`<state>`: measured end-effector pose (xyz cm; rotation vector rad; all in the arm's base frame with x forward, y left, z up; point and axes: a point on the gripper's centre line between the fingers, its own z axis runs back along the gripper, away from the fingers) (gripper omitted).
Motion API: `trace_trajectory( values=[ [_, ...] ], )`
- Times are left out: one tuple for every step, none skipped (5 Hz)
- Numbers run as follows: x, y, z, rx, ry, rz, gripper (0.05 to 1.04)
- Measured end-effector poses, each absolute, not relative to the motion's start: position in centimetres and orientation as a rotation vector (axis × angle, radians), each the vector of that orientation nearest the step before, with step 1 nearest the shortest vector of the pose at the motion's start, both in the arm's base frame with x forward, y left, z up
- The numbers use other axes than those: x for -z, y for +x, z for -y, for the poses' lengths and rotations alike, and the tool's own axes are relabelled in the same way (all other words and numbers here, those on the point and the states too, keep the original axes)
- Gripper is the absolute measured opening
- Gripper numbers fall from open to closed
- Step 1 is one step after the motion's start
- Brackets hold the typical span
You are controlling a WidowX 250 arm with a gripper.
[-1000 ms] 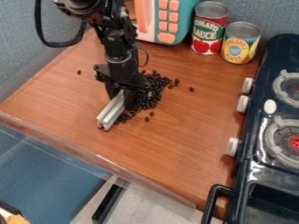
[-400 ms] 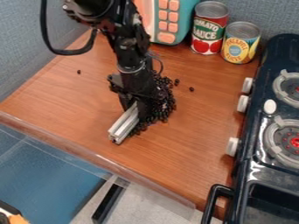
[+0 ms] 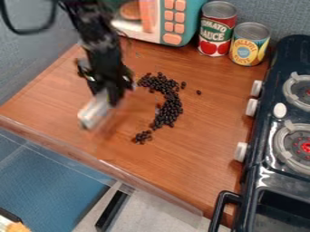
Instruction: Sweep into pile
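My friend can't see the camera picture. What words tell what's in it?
A robot gripper holds a silver bar left of dark beans, which lie in a curved band on a wooden table. Behind are two tins and a toy microwave; a toy stove stands right.

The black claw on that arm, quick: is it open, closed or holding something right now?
Gripper: closed on a silver bar, beside the small dark beans.
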<state>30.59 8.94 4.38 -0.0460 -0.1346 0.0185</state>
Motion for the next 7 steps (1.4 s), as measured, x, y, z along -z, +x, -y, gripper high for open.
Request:
trace_trajectory(
  values=[
    [-6.0,31.4,-12.2,-0.037,-0.019,0.173,0.380],
    [-5.0,32.8,-15.0,-0.034,0.022,0.139,0.380],
    [-4.0,34.8,-17.6,-0.022,0.083,0.139,0.380],
    [-3.1,36.2,-20.9,-0.054,0.130,0.134,0.380],
    [-2.5,36.6,-22.2,-0.065,0.168,0.120,0.380],
    [-1.8,37.1,-22.3,-0.048,0.206,0.122,0.380],
    [-1.5,37.5,-21.3,-0.034,0.215,0.122,0.380]
  ],
)
